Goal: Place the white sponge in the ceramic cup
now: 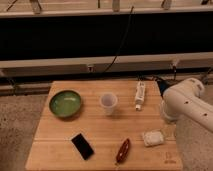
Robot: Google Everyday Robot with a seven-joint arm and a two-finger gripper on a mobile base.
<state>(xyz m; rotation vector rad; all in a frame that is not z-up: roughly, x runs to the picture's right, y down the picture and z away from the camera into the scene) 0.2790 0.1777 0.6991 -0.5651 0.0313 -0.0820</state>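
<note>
The white sponge [153,137] lies flat on the wooden table [60,135] near its front right corner. The ceramic cup [108,103] stands upright at the table's middle, apart from the sponge. My white arm [184,102] reaches in from the right and hangs over the table's right edge, just above and to the right of the sponge. The gripper itself shows at the arm's lower end, pointing down.
A green bowl [65,103] sits at the left. A long white tube [140,95] lies right of the cup. A black phone [82,145] and a reddish-brown oblong item [123,150] lie near the front edge. A dark wall with rails runs behind.
</note>
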